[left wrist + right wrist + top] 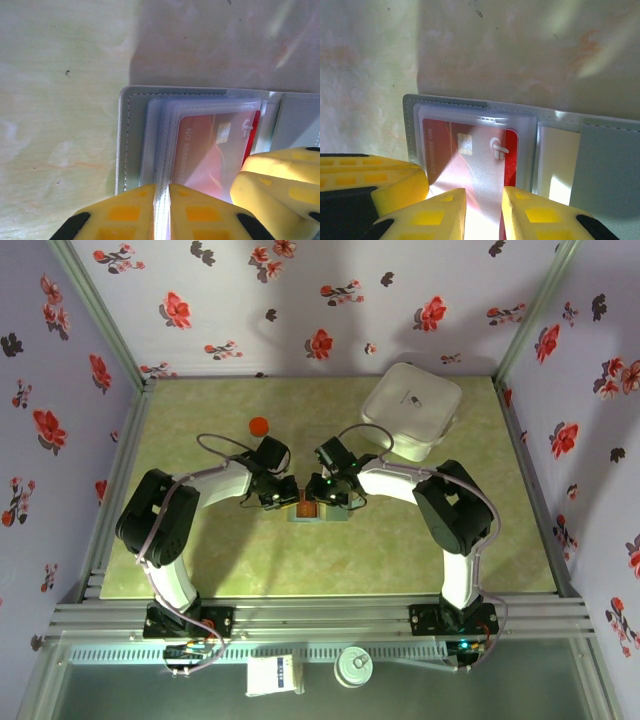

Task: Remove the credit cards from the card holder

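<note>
One grey-blue bifold card holder (pixel 610 170) — one red credit card (pixel 445 155) visible inside. One white rounded case (pixel 411 408), one small orange disc (pixel 259 425).

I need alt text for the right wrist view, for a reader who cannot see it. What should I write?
A red credit card with a chip sits in a clear sleeve of an open grey card holder on a pale green table. The right gripper, yellow fingers slightly apart, is at the card's near edge.
</note>
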Robot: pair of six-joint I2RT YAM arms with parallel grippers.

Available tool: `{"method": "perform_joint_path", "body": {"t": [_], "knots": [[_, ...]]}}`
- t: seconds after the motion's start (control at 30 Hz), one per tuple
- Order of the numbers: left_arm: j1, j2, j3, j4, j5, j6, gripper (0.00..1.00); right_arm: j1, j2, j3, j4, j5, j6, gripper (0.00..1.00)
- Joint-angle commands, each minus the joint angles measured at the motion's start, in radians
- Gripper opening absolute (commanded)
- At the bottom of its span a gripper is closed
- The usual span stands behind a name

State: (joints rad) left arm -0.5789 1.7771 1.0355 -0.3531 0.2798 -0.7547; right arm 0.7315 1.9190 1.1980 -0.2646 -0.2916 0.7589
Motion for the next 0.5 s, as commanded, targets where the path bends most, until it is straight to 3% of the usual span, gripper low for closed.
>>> {"method": "perform_joint_path", "body": {"t": [0.0, 0.47], "knots": [[-0.006, 0.014, 0.009, -0.054, -0.034, 0.021, 0.12, 0.005, -0.012, 0.013, -0.074, 0.044, -0.030, 0.26], [-0.007, -0.018, 0.006, -0.041, -0.030, 0.011, 0.15, 0.003, -0.044, 0.010, -0.100, 0.062, -0.052, 0.27]]}}
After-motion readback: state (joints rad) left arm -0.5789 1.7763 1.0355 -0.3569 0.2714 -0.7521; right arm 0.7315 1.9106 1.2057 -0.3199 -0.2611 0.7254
